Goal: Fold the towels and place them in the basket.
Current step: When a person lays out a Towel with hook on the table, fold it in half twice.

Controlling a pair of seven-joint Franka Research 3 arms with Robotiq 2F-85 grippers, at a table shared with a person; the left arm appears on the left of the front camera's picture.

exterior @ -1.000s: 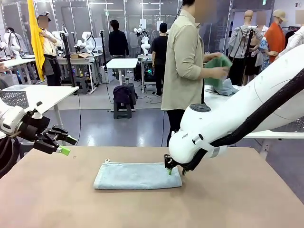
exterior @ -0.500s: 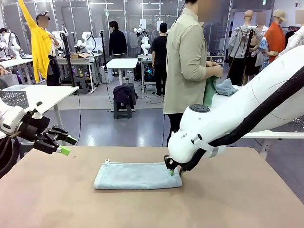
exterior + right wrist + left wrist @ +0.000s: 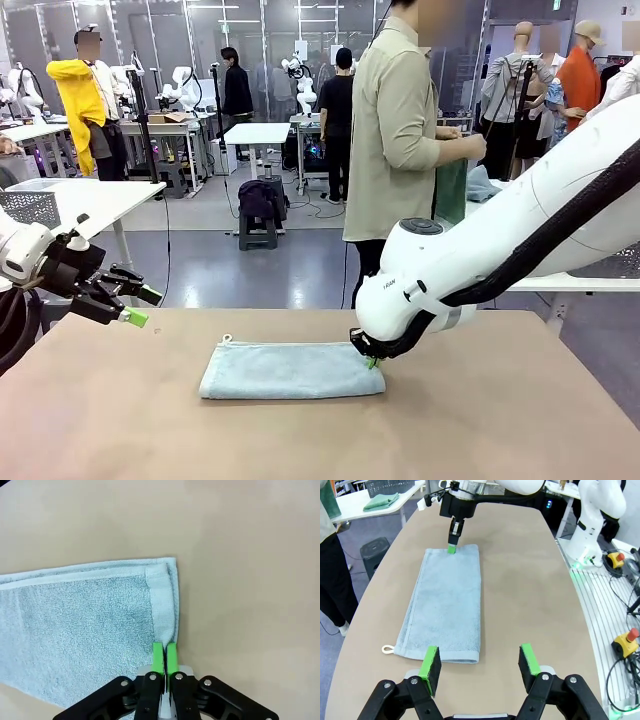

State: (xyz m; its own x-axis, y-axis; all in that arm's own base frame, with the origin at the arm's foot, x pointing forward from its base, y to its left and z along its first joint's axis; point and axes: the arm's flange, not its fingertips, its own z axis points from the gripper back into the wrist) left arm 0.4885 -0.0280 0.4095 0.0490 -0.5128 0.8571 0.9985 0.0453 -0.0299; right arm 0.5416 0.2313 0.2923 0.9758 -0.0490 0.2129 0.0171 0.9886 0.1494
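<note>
**First towel partly folded, basket work all ahead**

The tan table (image 3: 500, 420) carries one grey-blue towel (image 3: 290, 370), lying flat near its middle as a long narrow strip. The doubled layers at its short end suggest one lengthwise fold is done.

Across the table a person (image 3: 395, 130) stands half turned away, holding a dark green towel (image 3: 452, 190) with both hands. A second green towel (image 3: 382, 501) lies folded on a white side table, next to the wire basket (image 3: 390, 485), which stands well apart from the strip.

The right gripper (image 3: 165, 656) is down at the strip's right-hand short end, its green pads pressed together on the hem about midway between the corners. The left gripper (image 3: 480, 665) hovers off the strip's other end with its fingers wide apart and nothing between them.

By my reading, this towel needs a crosswise fold and the carry to the basket, and then the others follow.
</note>
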